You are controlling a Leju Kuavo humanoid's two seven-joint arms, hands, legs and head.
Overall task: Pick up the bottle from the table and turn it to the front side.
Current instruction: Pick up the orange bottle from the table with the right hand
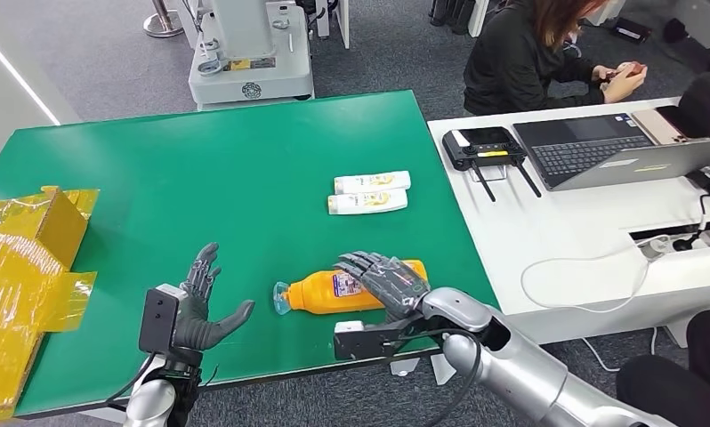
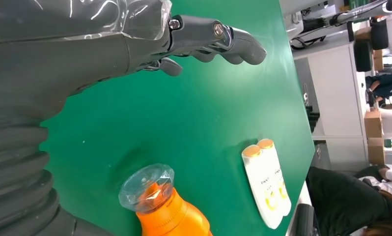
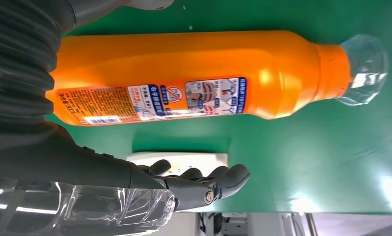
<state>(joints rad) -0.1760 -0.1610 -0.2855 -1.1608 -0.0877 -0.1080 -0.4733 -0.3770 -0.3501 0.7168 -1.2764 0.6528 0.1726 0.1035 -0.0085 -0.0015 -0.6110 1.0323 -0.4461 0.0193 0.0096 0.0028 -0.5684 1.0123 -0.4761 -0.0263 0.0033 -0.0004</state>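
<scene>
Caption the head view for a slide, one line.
Right hand poised over the lying orange bottle on the green table; left hand open beside it.

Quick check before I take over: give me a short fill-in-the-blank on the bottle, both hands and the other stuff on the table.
1. The orange bottle lies on its ____ on the green table.
2. The right hand reaches over the bottle, while the left hand is ____ and holds nothing.
3. The bottle's clear cap points toward the robot's ____ hand.
4. Farther back, ____ white tubes lie side by side.

Missing words: side; open; left; two
</scene>
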